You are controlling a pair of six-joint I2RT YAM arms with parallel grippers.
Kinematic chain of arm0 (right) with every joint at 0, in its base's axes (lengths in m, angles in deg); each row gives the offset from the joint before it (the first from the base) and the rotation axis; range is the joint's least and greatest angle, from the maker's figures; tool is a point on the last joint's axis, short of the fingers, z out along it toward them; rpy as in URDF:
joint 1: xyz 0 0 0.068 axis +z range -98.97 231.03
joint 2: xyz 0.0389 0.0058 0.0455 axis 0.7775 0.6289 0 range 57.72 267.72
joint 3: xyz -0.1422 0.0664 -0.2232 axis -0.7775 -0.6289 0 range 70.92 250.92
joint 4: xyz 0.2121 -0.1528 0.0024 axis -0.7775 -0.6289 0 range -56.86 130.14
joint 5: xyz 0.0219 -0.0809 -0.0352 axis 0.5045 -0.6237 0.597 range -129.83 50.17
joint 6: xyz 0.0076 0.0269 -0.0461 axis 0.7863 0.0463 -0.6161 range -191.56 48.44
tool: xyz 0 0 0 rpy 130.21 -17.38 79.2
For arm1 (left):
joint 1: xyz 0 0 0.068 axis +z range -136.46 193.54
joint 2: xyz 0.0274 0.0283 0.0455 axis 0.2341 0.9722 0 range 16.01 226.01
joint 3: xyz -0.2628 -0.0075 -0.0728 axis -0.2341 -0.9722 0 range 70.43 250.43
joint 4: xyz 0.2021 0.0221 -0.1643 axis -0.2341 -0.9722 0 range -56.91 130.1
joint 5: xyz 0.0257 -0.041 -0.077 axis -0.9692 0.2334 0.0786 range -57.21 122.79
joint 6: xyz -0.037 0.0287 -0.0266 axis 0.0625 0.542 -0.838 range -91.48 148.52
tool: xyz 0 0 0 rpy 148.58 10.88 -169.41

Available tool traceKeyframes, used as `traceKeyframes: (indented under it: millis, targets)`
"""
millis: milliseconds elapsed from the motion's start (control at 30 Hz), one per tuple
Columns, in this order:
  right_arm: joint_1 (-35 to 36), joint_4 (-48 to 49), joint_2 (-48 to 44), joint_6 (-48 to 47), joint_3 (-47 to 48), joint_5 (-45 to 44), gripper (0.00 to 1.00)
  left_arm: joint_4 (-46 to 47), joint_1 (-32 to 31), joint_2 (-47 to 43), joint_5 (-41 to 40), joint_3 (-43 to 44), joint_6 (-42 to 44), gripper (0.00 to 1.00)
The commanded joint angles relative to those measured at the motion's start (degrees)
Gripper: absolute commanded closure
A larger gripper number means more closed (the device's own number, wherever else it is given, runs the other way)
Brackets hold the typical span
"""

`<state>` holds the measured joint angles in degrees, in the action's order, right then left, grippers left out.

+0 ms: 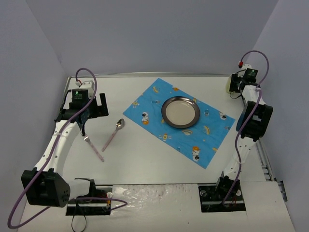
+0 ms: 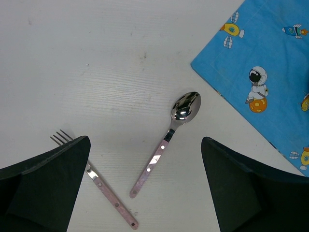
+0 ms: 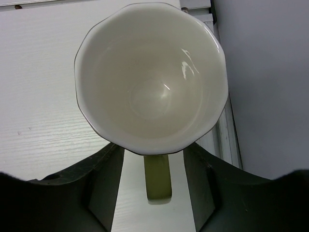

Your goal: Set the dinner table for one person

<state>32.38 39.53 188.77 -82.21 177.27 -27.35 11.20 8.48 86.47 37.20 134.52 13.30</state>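
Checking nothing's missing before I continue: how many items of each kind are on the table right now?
Plate: 1
Placemat: 1
Spoon: 1
Fork: 1
Cup: 1
Total: 5

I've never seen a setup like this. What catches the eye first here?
The bright blue astronaut-print cloth lying askew at mid-table, with a round metal plate on it. Left of it, a pink-handled spoon and fork lie on the white table, and a white cup stands at the far right corner.
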Motion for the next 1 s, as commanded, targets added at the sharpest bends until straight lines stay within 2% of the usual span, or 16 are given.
traceKeyframes:
  millis: [0,167,467,833,967]
  targets:
    - [0.45,2.72,-1.74,-1.18,3.51,-0.4,0.57,2.0,0.49,-0.08,-0.37,1.56,0.11,0.03]
    - [0.55,2.72,-2.55,-1.39,3.17,-1.04,0.68,1.91,0.49,0.12,-0.36,1.56,0.11,0.03]
    - [0.99,2.72,-5.56,-2.71,1.83,-2.62,1.0,2.05,0.49,-0.09,0.24,1.56,-0.07,0.03]
    - [1.55,3.94,-14.98,-1.68,-3.12,-0.37,1.0,2.48,0.58,-1.68,1.1,1.46,-0.36,0.03]
    - [2.58,6.8,-24.55,-0.28,-10.98,0.8,1.0,2.89,0.58,-2.56,2.13,1.38,-0.96,0.03]
